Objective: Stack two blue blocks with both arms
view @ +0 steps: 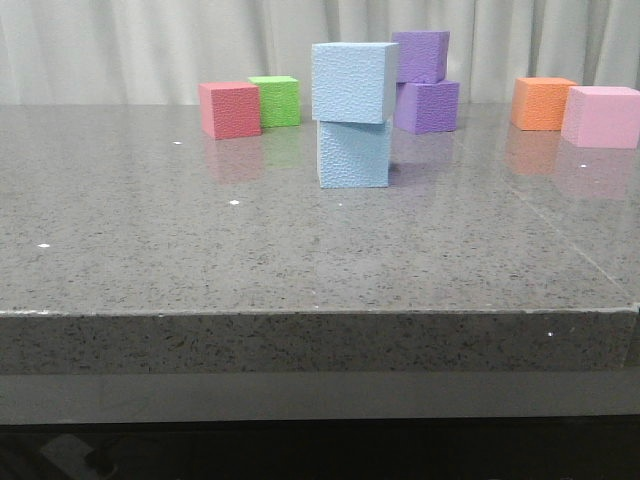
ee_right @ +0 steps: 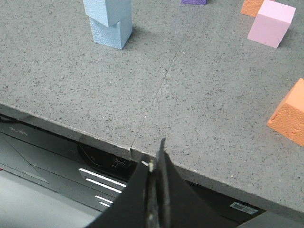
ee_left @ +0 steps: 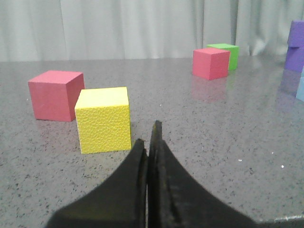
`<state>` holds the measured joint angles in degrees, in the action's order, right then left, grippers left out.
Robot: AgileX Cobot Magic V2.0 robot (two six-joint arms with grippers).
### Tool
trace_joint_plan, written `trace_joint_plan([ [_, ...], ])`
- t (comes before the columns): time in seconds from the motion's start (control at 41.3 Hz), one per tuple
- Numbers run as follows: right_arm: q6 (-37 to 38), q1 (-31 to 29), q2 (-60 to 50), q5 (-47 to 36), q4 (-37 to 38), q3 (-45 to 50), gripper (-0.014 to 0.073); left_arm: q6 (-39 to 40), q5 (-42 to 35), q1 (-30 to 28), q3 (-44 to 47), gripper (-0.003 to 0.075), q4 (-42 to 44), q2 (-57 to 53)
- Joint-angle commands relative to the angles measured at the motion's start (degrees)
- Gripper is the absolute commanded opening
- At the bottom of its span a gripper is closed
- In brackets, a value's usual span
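Left end effector (ee_left: 151, 142): fingers pressed together, clenched on nothing, tips low over the grey speckled desk (ee_left: 228, 137). A yellow cube (ee_left: 103, 119) sits just ahead of the tips and slightly to one side, not touching them. Beyond the yellow cube and close beside it is a pink-red cube (ee_left: 54, 95). Well ahead, farther out on the desk, a second red cube (ee_left: 210, 63) stands with a green cube (ee_left: 227, 54) just behind it. Purple cubes (ee_left: 297, 45) and a sliver of blue show at the edge of this view, well apart from the end effector.

Right end effector (ee_right: 155, 164): likewise clenched, fingers shut flat against each other, holding nothing. It hangs over the desk's near edge. The blue blocks are well ahead of it, across open desk: upper blue block (ee_right: 107, 10) resting on lower blue block (ee_right: 112, 32), the upper one turned slightly so its corners overhang. A pink cube (ee_right: 271, 23) lies well ahead on the other side; an orange cube (ee_right: 290, 116) is nearer, off to that same side.

Front view: neither end effector shows. Stack stands mid-desk, upper (view: 350, 82) on lower (view: 354, 152), touching. Two purple cubes (view: 425, 90) are stacked behind it. Red (view: 229, 109) and green (view: 274, 101) on one side, orange (view: 541, 102) and pink (view: 600, 116) on the other.
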<state>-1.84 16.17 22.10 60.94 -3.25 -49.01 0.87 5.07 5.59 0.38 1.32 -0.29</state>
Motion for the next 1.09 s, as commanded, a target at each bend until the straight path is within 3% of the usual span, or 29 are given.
trace_joint_plan([
  [0.0, -0.03, -0.3, 0.69, -3.95, 0.01, -1.11, -0.0067, 0.8, -5.99, 0.46, 0.09, -0.002, 0.27, -1.17],
  [0.896, -0.03, -0.3, 0.69, -3.95, 0.01, -1.11, -0.0067, 0.8, -5.99, 0.46, 0.09, -0.002, 0.27, -1.09],
  [0.993, -0.09, -0.92, -0.44, -6.6, 1.21, 0.97, -0.0067, 0.8, -5.99, 0.46, 0.09, -0.002, 0.27, -1.09],
  [1.066, -0.09, -3.41, -3.15, -14.46, 1.21, 5.8, -0.0067, 0.8, -5.99, 0.46, 0.09, -0.002, 0.27, -1.04],
])
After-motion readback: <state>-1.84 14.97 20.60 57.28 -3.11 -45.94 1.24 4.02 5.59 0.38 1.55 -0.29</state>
